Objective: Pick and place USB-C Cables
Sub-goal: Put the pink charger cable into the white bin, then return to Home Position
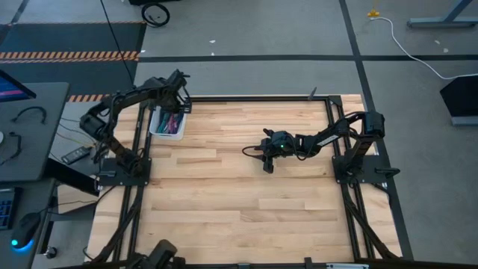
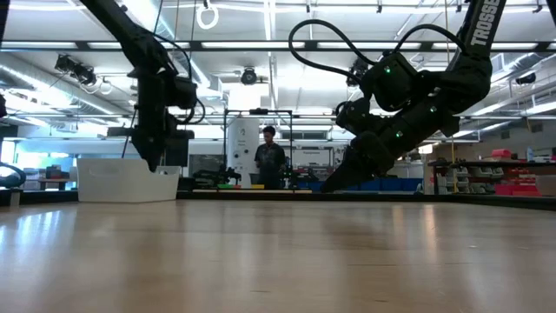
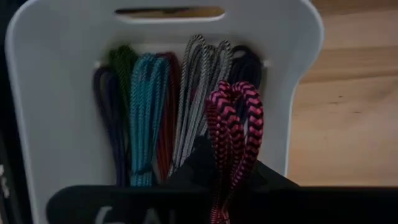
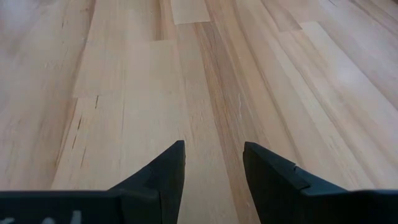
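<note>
While the left gripper [image 1: 176,103] hangs over the white bin [image 1: 158,128] at the table's far left edge, its fingers pinch a pink-and-black braided cable [image 3: 235,134], which loops up out of the grip just above the bin. Below it, inside the bin, the other USB-C cables [image 3: 165,109] lie side by side as long loops: a dark purple one [image 3: 106,112] against one wall, then green [image 3: 123,65], teal [image 3: 146,112], a dark red one [image 3: 166,118], a grey-and-white striped one [image 3: 199,87], and what seems to be a black one [image 3: 247,65], largely hidden behind the pink cable. From the low view the bin [image 2: 127,181] stands on the wooden table [image 1: 224,202] with the left arm reaching down into it. The right gripper [image 1: 264,152] is near the table's middle, well apart from the bin, tilted down toward bare wood. Its two dark fingers [image 4: 166,168] are spread with a clear gap, holding nothing. A person [image 2: 269,156] stands far back in the room.
</note>
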`<state>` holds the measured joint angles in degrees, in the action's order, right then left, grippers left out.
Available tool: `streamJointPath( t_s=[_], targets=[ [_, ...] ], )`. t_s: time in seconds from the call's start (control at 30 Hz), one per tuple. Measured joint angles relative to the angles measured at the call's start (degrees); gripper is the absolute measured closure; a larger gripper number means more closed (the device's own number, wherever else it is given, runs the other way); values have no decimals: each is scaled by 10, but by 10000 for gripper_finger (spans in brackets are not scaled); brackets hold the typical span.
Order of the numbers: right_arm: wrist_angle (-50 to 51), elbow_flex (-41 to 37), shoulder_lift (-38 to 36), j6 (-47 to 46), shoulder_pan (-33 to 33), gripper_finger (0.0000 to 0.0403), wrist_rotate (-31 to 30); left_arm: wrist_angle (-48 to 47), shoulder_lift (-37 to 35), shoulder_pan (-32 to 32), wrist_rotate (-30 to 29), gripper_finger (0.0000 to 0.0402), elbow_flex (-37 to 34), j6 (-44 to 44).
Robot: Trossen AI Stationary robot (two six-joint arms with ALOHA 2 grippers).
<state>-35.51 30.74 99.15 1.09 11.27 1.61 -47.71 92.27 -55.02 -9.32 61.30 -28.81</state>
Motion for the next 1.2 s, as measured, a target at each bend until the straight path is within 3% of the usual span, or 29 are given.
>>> streamJointPath(
  t_s=[0.37,0.53,0.73,1.0,1.2],
  targets=[
    [0,0,0,1,0,235,0,27,27,13,5,353,0,9],
    [0,0,0,1,0,235,0,-6,27,4,41,299,0,10],
    [0,0,0,2,0,235,0,-74,10,-11,40,220,6,27],
    [-6,-22,0,20,1,235,0,-85,-91,35,-17,181,41,63],
    [-132,-112,-6,-17,14,235,3,59,-217,160,-62,197,-40,86]
  ],
)
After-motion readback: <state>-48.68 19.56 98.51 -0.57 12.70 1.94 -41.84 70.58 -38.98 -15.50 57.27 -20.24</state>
